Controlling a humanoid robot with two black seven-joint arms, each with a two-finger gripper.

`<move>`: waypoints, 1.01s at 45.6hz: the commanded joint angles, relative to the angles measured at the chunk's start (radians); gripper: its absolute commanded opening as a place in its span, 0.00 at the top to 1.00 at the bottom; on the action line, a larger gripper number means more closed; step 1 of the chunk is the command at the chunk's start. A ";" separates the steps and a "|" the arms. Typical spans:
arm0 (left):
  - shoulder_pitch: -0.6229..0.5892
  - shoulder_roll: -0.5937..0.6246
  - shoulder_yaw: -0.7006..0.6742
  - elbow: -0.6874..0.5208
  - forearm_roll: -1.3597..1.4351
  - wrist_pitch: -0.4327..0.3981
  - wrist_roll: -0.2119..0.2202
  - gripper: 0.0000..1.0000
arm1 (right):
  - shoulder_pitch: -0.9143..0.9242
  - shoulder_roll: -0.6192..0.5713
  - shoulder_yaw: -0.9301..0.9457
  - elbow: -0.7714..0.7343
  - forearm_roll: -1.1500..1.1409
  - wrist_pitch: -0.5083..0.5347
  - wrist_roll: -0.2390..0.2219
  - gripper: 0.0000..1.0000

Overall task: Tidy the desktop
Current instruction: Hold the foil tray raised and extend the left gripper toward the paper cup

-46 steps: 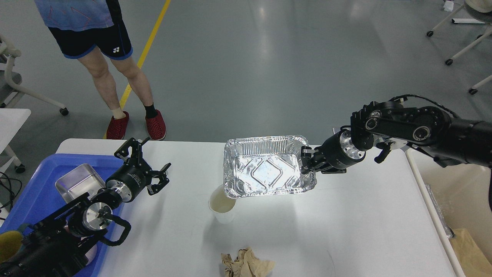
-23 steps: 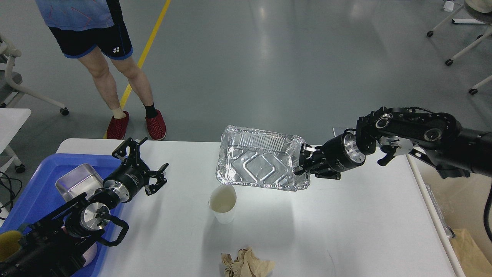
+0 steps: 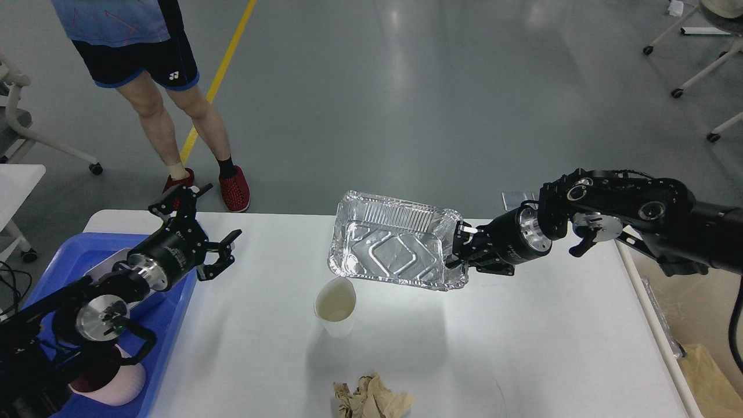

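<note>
The smooth white counter (image 3: 522,348) with rounded corners fills the lower view, carrying a white paper cup (image 3: 335,306) near its middle and a crumpled brown paper wad (image 3: 371,397) at the near edge. Above it, the right end effector (image 3: 457,251) pinches the right rim of a shiny, ribbed foil tray (image 3: 395,248), held tilted clear of the surface. The left end effector (image 3: 194,232) hangs with fingers spread wide, holding nothing, over the counter just right of the blue plastic tray (image 3: 174,302) at the left.

foil tray (image 3: 395,249): tilted, raised above the paper cup
paper cup (image 3: 335,306): upright, white
crumpled paper (image 3: 371,397): brown, at the near edge
blue tray (image 3: 174,302): far left, holds a metal pan, mostly hidden
person (image 3: 168,87): standing behind, red shoes
bin (image 3: 696,325): cream, right side
</note>
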State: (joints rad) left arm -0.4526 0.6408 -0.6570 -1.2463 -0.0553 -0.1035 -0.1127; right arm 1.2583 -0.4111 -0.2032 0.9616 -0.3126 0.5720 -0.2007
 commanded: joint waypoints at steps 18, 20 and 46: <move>-0.006 0.666 0.244 -0.432 0.025 -0.053 0.126 0.03 | -0.016 0.009 0.005 0.002 -0.003 -0.026 0.001 1.00; -0.006 0.698 0.244 -0.443 0.044 -0.071 0.140 0.03 | -0.019 0.009 0.005 0.002 -0.003 -0.027 0.001 1.00; -0.075 0.921 0.235 -0.464 0.118 -0.323 0.145 0.03 | -0.053 0.006 0.019 -0.040 -0.008 -0.026 0.001 1.00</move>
State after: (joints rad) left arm -0.5209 1.5637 -0.4207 -1.7045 0.0553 -0.4101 0.0318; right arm 1.2237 -0.4018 -0.1825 0.9521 -0.3203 0.5446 -0.1994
